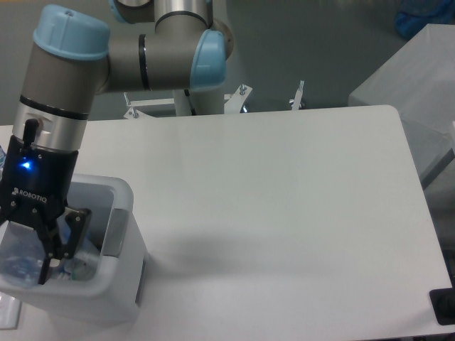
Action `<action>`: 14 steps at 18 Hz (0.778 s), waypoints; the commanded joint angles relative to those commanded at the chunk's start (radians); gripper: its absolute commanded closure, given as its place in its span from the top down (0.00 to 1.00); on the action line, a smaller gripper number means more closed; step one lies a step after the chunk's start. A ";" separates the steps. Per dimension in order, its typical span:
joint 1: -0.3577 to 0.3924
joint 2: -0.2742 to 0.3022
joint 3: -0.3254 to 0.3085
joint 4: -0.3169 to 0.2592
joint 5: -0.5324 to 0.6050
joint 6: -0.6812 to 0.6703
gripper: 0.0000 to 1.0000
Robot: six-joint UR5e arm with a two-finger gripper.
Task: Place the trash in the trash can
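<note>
I see the gripper (35, 245) letting go of the bottle (20, 261), directly over the bin (121, 234) at eight o'clock.

White table (284, 206) is carrying the white trash can (121, 280) at its near-left corner; contents unclear, possibly plastic.

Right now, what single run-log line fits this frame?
phase: drop-off | gripper: over bin, letting go of bottle | bottle: partly inside bin | release: under way | table: nothing else seen
</note>
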 joint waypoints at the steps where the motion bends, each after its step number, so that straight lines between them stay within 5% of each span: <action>1: 0.006 0.002 -0.011 0.000 0.006 -0.008 1.00; 5: 0.104 0.028 -0.063 0.002 0.008 0.037 1.00; 9: 0.182 0.025 -0.051 -0.002 0.024 0.166 1.00; 14: 0.271 0.064 -0.061 -0.087 0.104 0.250 1.00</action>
